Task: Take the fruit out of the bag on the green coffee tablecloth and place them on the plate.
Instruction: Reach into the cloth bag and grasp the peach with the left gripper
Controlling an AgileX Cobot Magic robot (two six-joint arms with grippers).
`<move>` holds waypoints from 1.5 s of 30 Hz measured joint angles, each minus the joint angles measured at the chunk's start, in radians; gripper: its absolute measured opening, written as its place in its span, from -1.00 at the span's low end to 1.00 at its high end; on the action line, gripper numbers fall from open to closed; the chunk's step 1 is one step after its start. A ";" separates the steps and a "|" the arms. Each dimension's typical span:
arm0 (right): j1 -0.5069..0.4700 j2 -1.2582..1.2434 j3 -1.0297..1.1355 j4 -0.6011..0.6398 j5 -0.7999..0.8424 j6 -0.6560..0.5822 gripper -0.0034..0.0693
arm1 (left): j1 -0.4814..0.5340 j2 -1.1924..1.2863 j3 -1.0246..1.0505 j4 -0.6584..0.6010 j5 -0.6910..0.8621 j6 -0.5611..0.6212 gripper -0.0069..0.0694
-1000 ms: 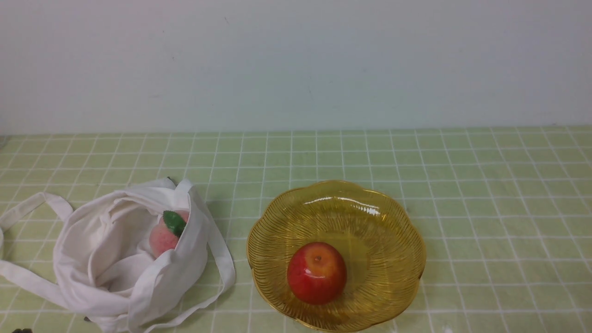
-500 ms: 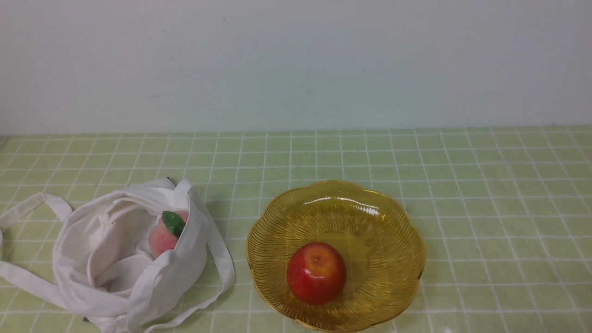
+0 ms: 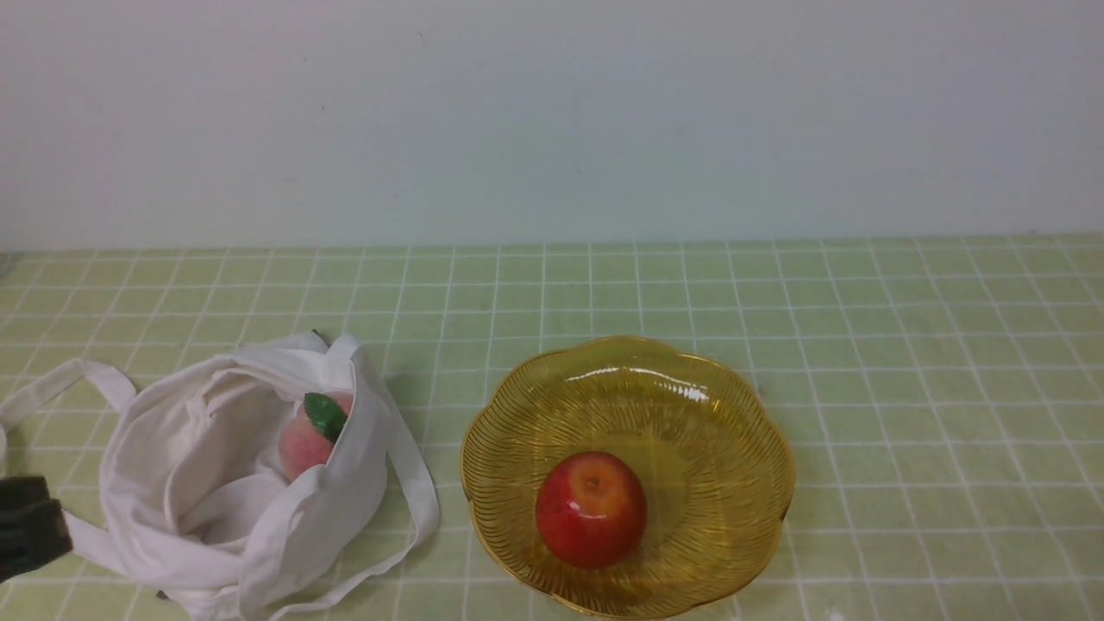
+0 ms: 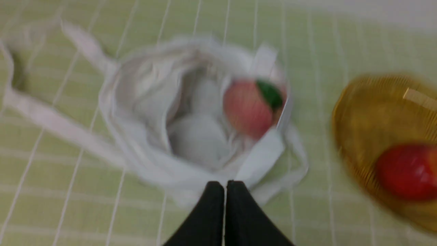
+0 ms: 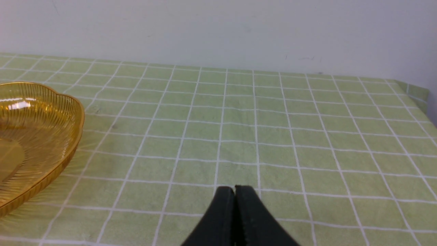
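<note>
A pale-pink peach (image 3: 306,440) with a green leaf lies inside the open white bag (image 3: 207,483) on the green grid tablecloth (image 3: 906,362), at the front left. The amber scalloped plate (image 3: 733,414) stands right of the bag and holds a red-and-yellow apple (image 3: 591,509). My left gripper (image 3: 26,526) shows at the left edge beside the bag; in the left wrist view it (image 4: 225,184) is shut and empty, near the bag's (image 4: 143,112) rim, with the peach (image 4: 249,109) beyond. My right gripper (image 5: 235,188) is shut and empty over bare cloth, right of the plate (image 5: 61,136).
The bag's long white straps (image 3: 60,379) trail out to the left and front. A pale wall (image 3: 552,121) closes the table's far side. The cloth's right end folds down in the right wrist view (image 5: 414,94).
My left gripper has come into the front view at the left edge, beside the bag. The peach, bag, plate and apple have not moved.
</note>
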 joint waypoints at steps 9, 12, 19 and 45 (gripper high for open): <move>0.000 0.000 0.000 0.000 0.000 0.000 -0.94 | 0.000 0.416 -0.233 -0.112 0.170 0.460 -0.84; 0.000 0.000 0.000 0.000 0.000 0.000 -0.94 | 0.000 0.506 -0.279 -0.194 0.154 0.532 -0.84; 0.000 0.000 0.000 0.000 0.000 0.000 -0.94 | 0.000 0.719 -0.343 -0.269 0.011 0.620 -0.82; 0.000 0.000 0.000 0.000 0.000 0.000 -0.94 | 0.000 0.998 -0.349 -0.320 -0.281 0.630 0.52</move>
